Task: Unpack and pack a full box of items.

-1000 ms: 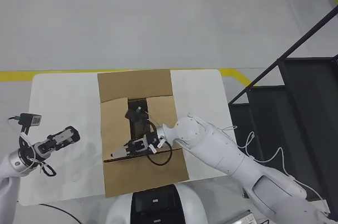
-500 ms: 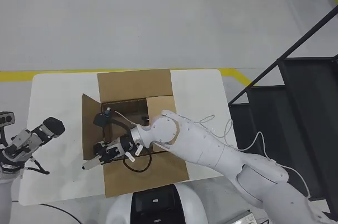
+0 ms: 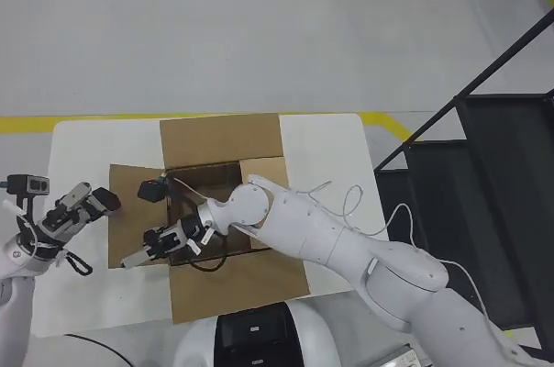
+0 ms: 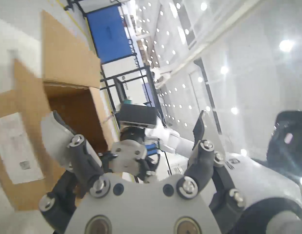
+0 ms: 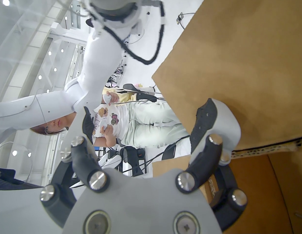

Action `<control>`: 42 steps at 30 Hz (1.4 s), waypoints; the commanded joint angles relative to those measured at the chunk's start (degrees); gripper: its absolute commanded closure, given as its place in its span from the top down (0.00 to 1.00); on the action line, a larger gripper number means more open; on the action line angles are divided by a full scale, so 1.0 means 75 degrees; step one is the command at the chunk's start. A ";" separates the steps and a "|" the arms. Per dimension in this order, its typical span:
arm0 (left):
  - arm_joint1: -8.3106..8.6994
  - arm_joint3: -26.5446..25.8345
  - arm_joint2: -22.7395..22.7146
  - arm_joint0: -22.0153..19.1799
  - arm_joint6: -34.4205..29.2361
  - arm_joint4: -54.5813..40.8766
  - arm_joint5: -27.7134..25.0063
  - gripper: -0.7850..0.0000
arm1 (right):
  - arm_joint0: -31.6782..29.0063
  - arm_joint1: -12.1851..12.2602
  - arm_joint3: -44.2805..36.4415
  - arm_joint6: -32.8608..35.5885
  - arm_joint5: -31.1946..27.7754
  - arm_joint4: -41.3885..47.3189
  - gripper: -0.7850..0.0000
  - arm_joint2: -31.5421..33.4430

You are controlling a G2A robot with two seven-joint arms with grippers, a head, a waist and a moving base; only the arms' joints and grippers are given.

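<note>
Cardboard box (image 3: 220, 139) mid-table (image 3: 84, 147), flaps spread. Right gripper (image 3: 135, 260) low over the left flap (image 3: 130, 202), fingers apart. Left gripper (image 3: 89, 197) above the table's left part, clear of the box, fingers likewise apart.

A big industrial hall set up as a robot test floor, not a home or shop. In the top view, a smooth pale grey poured floor (image 3: 259, 46) fills the upper half of the frame. A yellow painted safety line (image 3: 16, 124) crosses it at mid-left, and a black steel staircase with a slanting handrail (image 3: 497, 156) stands at the right edge. A plain white rectangular table (image 3: 323, 147) stands in the centre, carrying an open brown cardboard box (image 3: 222, 138). The left wrist view shows a very high white ceiling with rows of round lamps (image 4: 225, 70), and blue panels in black metal frames (image 4: 109, 35) beyond the box. The right wrist view shows more round ceiling lamps (image 5: 5, 1).
</note>
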 commanded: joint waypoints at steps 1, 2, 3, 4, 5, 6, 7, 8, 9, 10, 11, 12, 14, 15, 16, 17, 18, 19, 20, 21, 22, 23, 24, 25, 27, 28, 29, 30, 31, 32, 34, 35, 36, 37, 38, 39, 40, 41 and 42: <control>-0.0013 0.0363 0.0233 -0.0169 0.0087 0.0269 0.0226 1.00 | -0.0088 0.0114 -0.0202 0.0117 -0.0088 -0.0014 1.00 0.0217; -0.0018 0.0498 0.0311 -0.0245 0.0098 0.0357 0.0292 1.00 | -0.0147 0.0192 -0.0351 0.0163 -0.0128 -0.0036 1.00 0.0354; -0.0024 0.0626 0.0384 -0.0306 0.0106 0.0416 0.0349 1.00 | -0.0237 0.0285 -0.0543 0.0208 -0.0187 -0.0027 1.00 0.0520; -0.0027 0.0732 0.0452 -0.0364 0.0095 0.0504 0.0404 1.00 | -0.0339 0.0395 -0.0741 0.0244 -0.0218 -0.0044 1.00 0.0715; -0.0031 0.0820 0.0514 -0.0416 0.0092 0.0587 0.0429 1.00 | -0.0450 0.0517 -0.0976 0.0233 -0.0213 -0.0126 1.00 0.0936; -0.0035 0.0918 0.0581 -0.0459 0.0102 0.0664 0.0491 1.00 | -0.0601 0.0648 -0.1286 0.0249 -0.0222 -0.0215 1.00 0.1164; -0.0040 0.0992 0.0650 -0.0511 0.0106 0.0752 0.0556 1.00 | -0.0784 0.0789 -0.1620 0.0262 -0.0219 -0.0312 1.00 0.1423; -0.0045 0.1060 0.0719 -0.0566 0.0122 0.0838 0.0599 1.00 | -0.0993 0.0938 -0.1978 0.0241 -0.0184 -0.0468 1.00 0.1712; -0.0053 0.1122 0.0790 -0.0619 0.0147 0.0911 0.0620 1.00 | -0.1242 0.1090 -0.2402 0.0233 -0.0146 -0.0637 1.00 0.2014; -0.0061 0.1183 0.0869 -0.0672 0.0159 0.0981 0.0654 1.00 | -0.1529 0.1243 -0.2846 0.0246 -0.0077 -0.0789 1.00 0.2335; -0.0069 0.1243 0.0953 -0.0735 0.0166 0.1061 0.0691 1.00 | -0.1837 0.1394 -0.3303 0.0279 0.0019 -0.0956 1.00 0.2671; -0.0080 0.1290 0.1044 -0.0806 0.0182 0.1144 0.0700 1.00 | -0.2173 0.1540 -0.3783 0.0355 0.0117 -0.1081 1.00 0.3009; -0.0108 0.1365 0.1246 -0.0945 0.0220 0.1289 0.0664 1.00 | -0.2887 0.1808 -0.4701 0.0518 0.0270 -0.1250 1.00 0.3719; -0.0124 0.1389 0.1356 -0.1001 0.0243 0.1363 0.0633 1.00 | -0.3242 0.1924 -0.5118 0.0602 0.0325 -0.1317 1.00 0.4058; -0.0140 0.1414 0.1468 -0.1059 0.0247 0.1433 0.0649 1.00 | -0.3587 0.2026 -0.5499 0.0682 0.0362 -0.1332 1.00 0.4375; -0.0155 0.1436 0.1571 -0.1121 0.0255 0.1489 0.0663 1.00 | -0.3906 0.2113 -0.5832 0.0750 0.0378 -0.1319 1.00 0.4668; -0.0171 0.1466 0.1663 -0.1177 0.0277 0.1521 0.0664 1.00 | -0.4188 0.2189 -0.6113 0.0815 0.0394 -0.1311 1.00 0.4930; -0.0186 0.1502 0.1751 -0.1227 0.0285 0.1543 0.0676 1.00 | -0.4431 0.2252 -0.6348 0.0858 0.0403 -0.1310 1.00 0.5162; -0.0200 0.1543 0.1831 -0.1280 0.0286 0.1558 0.0701 1.00 | -0.4639 0.2303 -0.6550 0.0893 0.0399 -0.1291 1.00 0.5347; -0.0212 0.1588 0.1896 -0.1335 0.0301 0.1576 0.0709 1.00 | -0.4809 0.2344 -0.6707 0.0935 0.0394 -0.1265 1.00 0.5483; -0.0222 0.1637 0.1946 -0.1383 0.0317 0.1601 0.0706 1.00 | -0.4937 0.2378 -0.6830 0.0973 0.0390 -0.1253 1.00 0.5590; -0.0227 0.1668 0.1971 -0.1411 0.0319 0.1605 0.0711 1.00 | -0.5007 0.2398 -0.6892 0.0997 0.0392 -0.1250 1.00 0.5648; -0.0232 0.1713 0.1989 -0.1457 0.0311 0.1601 0.0705 1.00 | -0.5112 0.2431 -0.6992 0.1033 0.0409 -0.1241 1.00 0.5742; -0.0227 0.1733 0.1947 -0.1470 0.0311 0.1580 0.0666 1.00 | -0.5163 0.2453 -0.7040 0.1051 0.0440 -0.1259 1.00 0.5803; -0.0197 0.1695 0.1749 -0.1424 0.0228 0.1438 0.0574 1.00 | -0.5234 0.2492 -0.7073 0.1078 0.0529 -0.1310 1.00 0.5903; -0.0171 0.1627 0.1593 -0.1370 0.0151 0.1335 0.0533 1.00 | -0.5264 0.2510 -0.7045 0.1086 0.0583 -0.1328 1.00 0.5946; -0.0150 0.1559 0.1474 -0.1322 0.0087 0.1275 0.0513 1.00 | -0.5281 0.2522 -0.7010 0.1090 0.0634 -0.1345 1.00 0.5975; -0.0118 0.1417 0.1273 -0.1228 -0.0015 0.1157 0.0482 1.00 | -0.5303 0.2539 -0.6955 0.1095 0.0713 -0.1377 1.00 0.6017; -0.0072 0.1153 0.0983 -0.1063 -0.0192 0.0962 0.0452 1.00 | -0.5332 0.2562 -0.6872 0.1103 0.0797 -0.1402 1.00 0.6066; -0.0049 0.1000 0.0837 -0.0970 -0.0295 0.0879 0.0453 1.00 | -0.5347 0.2572 -0.6820 0.1100 0.0833 -0.1399 1.00 0.6094; 0.0020 0.0458 0.0402 -0.0691 -0.0642 0.0641 0.0530 1.00 | -0.5404 0.2607 -0.6637 0.0985 0.1001 -0.1495 1.00 0.6230; 0.0048 0.0174 0.0220 -0.0580 -0.0785 0.0570 0.0567 1.00 | -0.5452 0.2620 -0.6600 0.0896 0.1068 -0.1552 1.00 0.6278; 0.0070 -0.0069 0.0073 -0.0480 -0.0884 0.0519 0.0622 1.00 | -0.5506 0.2635 -0.6568 0.0825 0.1099 -0.1583 1.00 0.6325; 0.0087 -0.0344 -0.0014 -0.0407 -0.1011 0.0497 0.0673 1.00 | -0.5568 0.2651 -0.6510 0.0733 0.1129 -0.1604 1.00 0.6402; 0.0103 -0.0595 -0.0064 -0.0368 -0.1141 0.0533 0.0740 1.00 | -0.5646 0.2671 -0.6445 0.0618 0.1191 -0.1671 1.00 0.6510; 0.0118 -0.0859 -0.0090 -0.0377 -0.1222 0.0627 0.0807 1.00 | -0.5731 0.2695 -0.6408 0.0527 0.1224 -0.1730 1.00 0.6632; 0.0129 -0.1060 -0.0094 -0.0386 -0.1256 0.0726 0.0880 1.00 | -0.5821 0.2716 -0.6408 0.0442 0.1236 -0.1732 1.00 0.6744; 0.0137 -0.1296 -0.0054 -0.0412 -0.1315 0.0817 0.0956 1.00 | -0.5919 0.2740 -0.6423 0.0355 0.1241 -0.1767 1.00 0.6878; 0.0145 -0.1555 0.0022 -0.0452 -0.1412 0.0912 0.1047 1.00 | -0.6034 0.2767 -0.6463 0.0268 0.1258 -0.1838 1.00 0.7026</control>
